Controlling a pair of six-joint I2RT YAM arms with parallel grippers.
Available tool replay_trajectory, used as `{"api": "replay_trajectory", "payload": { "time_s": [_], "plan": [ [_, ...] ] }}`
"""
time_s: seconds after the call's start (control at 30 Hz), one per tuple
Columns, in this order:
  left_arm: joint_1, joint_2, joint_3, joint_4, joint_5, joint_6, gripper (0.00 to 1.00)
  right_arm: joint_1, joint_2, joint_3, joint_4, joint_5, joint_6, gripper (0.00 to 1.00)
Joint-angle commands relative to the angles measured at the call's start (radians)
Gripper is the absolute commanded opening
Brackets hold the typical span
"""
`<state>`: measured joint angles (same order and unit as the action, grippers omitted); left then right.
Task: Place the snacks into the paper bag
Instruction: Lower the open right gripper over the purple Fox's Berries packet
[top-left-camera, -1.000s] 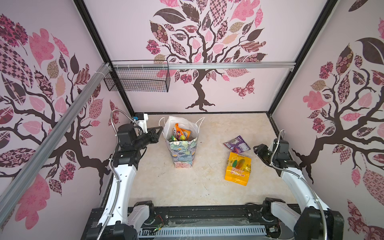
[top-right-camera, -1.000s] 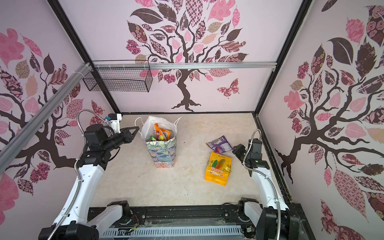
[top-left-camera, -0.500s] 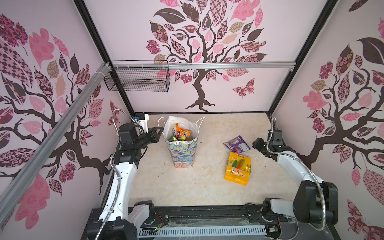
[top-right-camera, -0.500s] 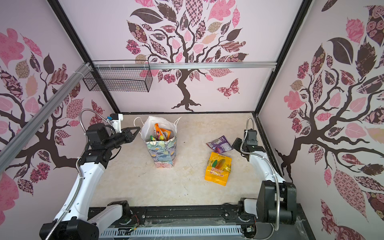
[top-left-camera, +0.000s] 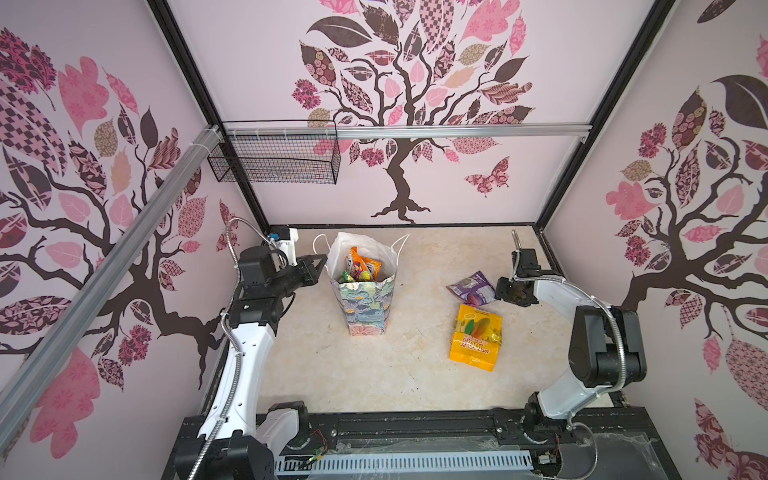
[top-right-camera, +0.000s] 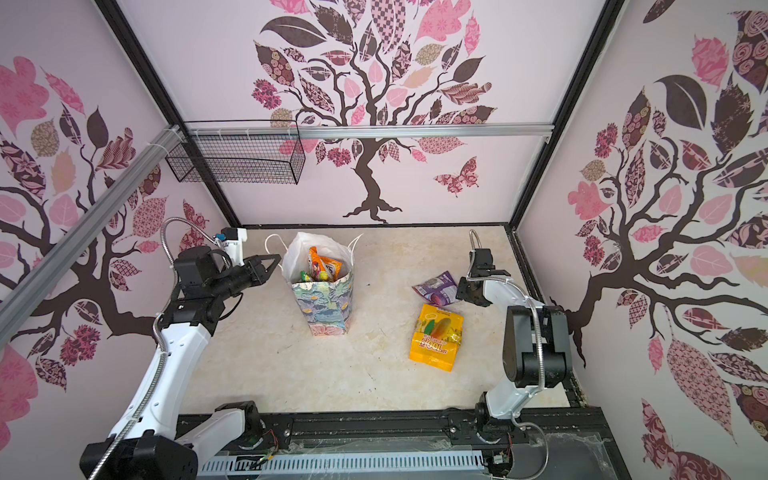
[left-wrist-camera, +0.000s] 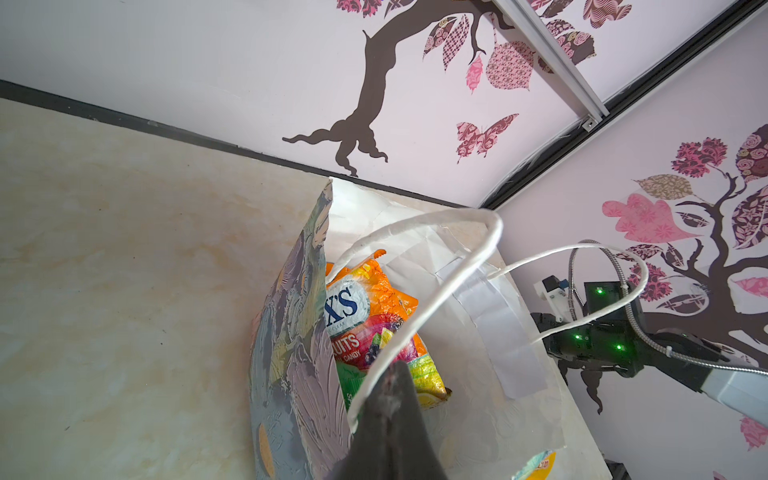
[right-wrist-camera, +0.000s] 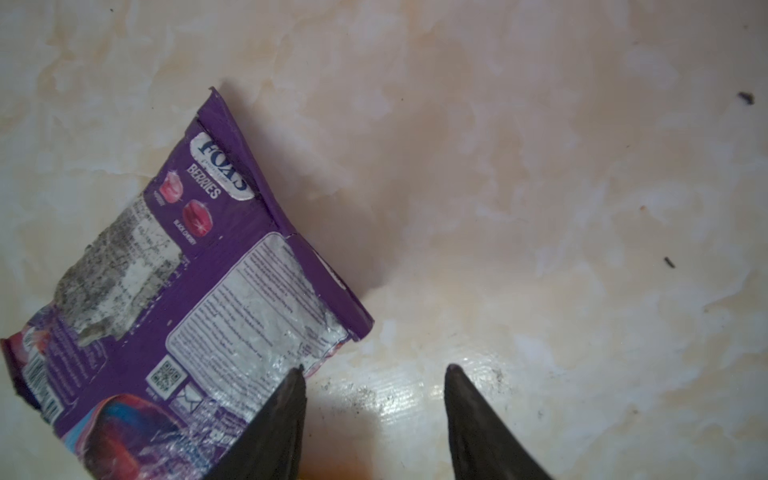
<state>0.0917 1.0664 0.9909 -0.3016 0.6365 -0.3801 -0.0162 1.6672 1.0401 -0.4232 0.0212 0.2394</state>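
1. In both top views my left gripper (top-left-camera: 318, 266) sits by the paper bag (top-left-camera: 368, 307), maybe steadying it; the purple packet (top-left-camera: 473, 289) lies outside.
2. Left wrist: fingers (left-wrist-camera: 390, 436) together by the cord (left-wrist-camera: 415, 332); pinching it, I can't tell.
3. Right wrist: my right gripper (right-wrist-camera: 374, 370) has fingers apart beside the purple packet (right-wrist-camera: 199, 282), ready to grab.

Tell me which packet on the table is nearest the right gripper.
The purple packet: it lies right beside the open right gripper, one fingertip at its corner. The yellow packet lies farther off, toward the front.
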Motion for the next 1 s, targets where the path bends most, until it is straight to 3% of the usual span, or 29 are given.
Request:
{"api": "replay_trajectory", "payload": {
  "time_s": [0.0, 0.33, 0.8, 0.87, 0.97],
  "plan": [
    [0.000, 0.002, -0.008, -0.004, -0.006, 0.025, 0.00, -0.002, 0.037, 0.026, -0.012, -0.034, -0.030, 0.55],
    [0.001, 0.003, -0.003, -0.007, -0.006, 0.027, 0.00, 0.017, 0.114, 0.084, 0.071, -0.155, -0.040, 0.53],
    [0.004, -0.011, -0.003, -0.012, -0.012, 0.032, 0.00, 0.214, 0.194, 0.255, 0.083, -0.337, -0.012, 0.53],
    [0.004, -0.012, -0.003, -0.011, -0.012, 0.032, 0.00, 0.235, 0.186, 0.289, 0.043, -0.322, -0.035, 0.53],
    [0.004, -0.014, -0.002, -0.011, -0.012, 0.032, 0.00, 0.309, 0.164, 0.334, -0.055, -0.155, -0.124, 0.54]
  ]
}}
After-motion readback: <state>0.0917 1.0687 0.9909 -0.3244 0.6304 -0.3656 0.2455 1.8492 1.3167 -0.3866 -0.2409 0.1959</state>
